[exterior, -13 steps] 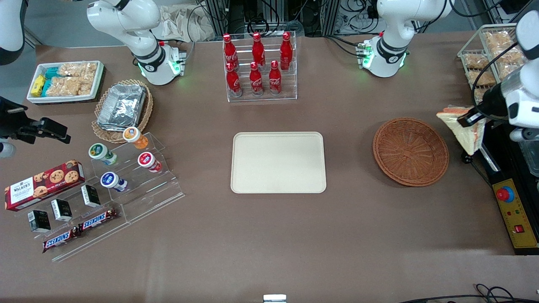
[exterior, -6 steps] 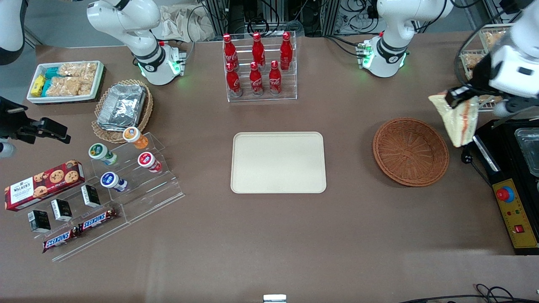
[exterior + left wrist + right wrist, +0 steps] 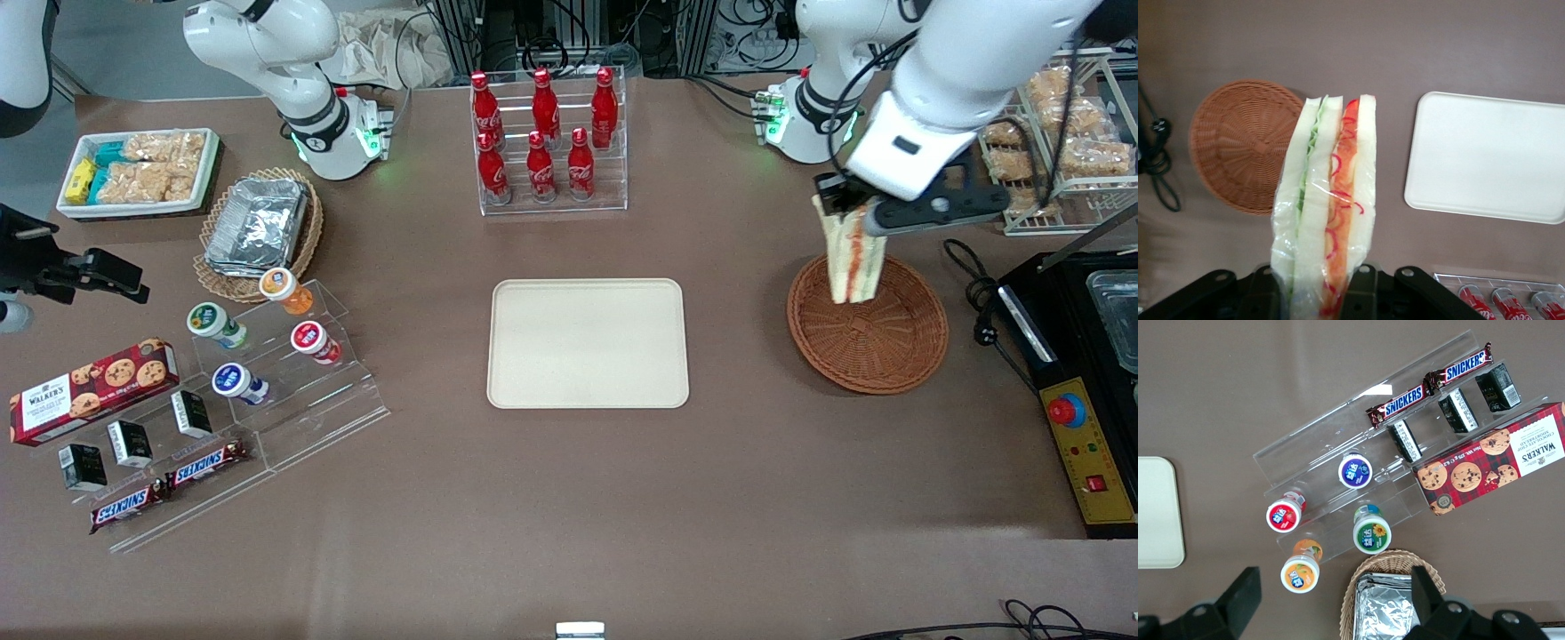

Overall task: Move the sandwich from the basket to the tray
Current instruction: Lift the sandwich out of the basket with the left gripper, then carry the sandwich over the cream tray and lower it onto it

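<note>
Brown tabletop: gripper aloft, jaws clamped on the upper end of the wrapped sandwich, which hangs over the basket; tray lies bare, toward the parked arm.

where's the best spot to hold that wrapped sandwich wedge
As the gripper has it now: pinch the sandwich across its flat bread faces at the upper end, from above. It hangs long and thin, filling edge showing, above the basket. Squeezing the faces keeps the layers together; the edges would likely slip in the wrap.
</note>
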Available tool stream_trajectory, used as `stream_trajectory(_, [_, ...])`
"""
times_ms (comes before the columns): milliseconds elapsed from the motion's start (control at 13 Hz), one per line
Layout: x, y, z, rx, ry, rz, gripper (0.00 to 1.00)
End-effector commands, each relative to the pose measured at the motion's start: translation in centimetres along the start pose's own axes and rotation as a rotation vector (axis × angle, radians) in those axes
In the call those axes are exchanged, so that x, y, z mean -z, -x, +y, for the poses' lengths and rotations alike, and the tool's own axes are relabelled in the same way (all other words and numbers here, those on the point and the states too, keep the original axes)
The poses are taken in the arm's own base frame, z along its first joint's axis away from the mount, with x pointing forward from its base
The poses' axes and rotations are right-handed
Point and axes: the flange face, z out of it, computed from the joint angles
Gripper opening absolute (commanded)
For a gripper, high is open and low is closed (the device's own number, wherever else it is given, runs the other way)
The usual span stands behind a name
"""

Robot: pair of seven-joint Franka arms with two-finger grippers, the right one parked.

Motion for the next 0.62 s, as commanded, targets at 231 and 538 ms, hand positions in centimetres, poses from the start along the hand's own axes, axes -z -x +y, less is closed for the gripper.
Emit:
stream_trajectory(231, [-8.5,-0.9,8.6,-0.038,0.050,-0.016,0.00])
stream_trajectory(538, [-16.3,-0.9,13.2,-0.059,0.100,-0.003,0.00])
